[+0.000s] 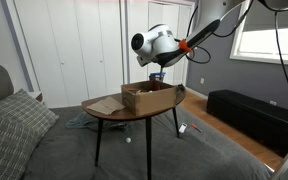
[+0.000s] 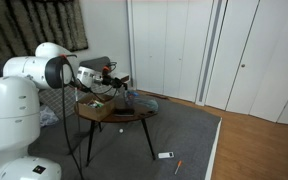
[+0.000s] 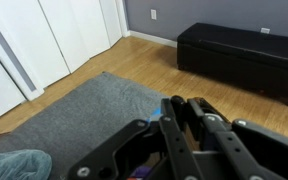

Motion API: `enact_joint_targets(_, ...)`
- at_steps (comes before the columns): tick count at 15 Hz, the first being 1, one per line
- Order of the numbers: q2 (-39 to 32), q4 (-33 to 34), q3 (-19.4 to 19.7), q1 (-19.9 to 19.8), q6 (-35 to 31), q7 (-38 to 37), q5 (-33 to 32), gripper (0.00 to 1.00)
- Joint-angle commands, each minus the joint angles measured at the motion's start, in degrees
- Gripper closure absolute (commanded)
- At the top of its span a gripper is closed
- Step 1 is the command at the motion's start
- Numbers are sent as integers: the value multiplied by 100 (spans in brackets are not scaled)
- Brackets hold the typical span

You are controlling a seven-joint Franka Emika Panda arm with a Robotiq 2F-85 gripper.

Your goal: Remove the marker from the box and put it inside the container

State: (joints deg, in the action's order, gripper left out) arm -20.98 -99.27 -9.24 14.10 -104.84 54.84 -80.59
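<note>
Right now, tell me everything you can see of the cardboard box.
The cardboard box is brown, shallow and open-topped. A flat brown piece lies beside it toward the left in an exterior view. The box sits upright on the round wooden table and covers about half of its top. The gripper hangs past its far side, over the table beyond; contact cannot be told. Its contents are partly visible from here.

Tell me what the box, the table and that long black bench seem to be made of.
The box looks like plain brown cardboard, matte. The table has a smooth reddish-brown top, probably wood or veneer, on thin dark legs, perhaps metal. The bench looks upholstered in black leather or vinyl, faintly shiny.
</note>
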Motion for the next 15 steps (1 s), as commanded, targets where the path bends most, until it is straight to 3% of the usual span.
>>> enact_joint_targets(1, 38, -172, -65, 42, 41, -66, -223, 95)
enact_joint_targets(4, 15, -238, -94, 54, 32, -82, -291, 94)
enact_joint_targets(5, 6, -243, -98, 56, 36, -81, -299, 57)
enact_joint_targets(8, -14, -226, -108, 50, 31, -86, -313, 44)
enact_joint_targets(13, 19, -126, -138, 43, 70, -21, -173, 38)
enact_joint_targets(15, 66, -23, -171, 20, 82, 40, 13, 31)
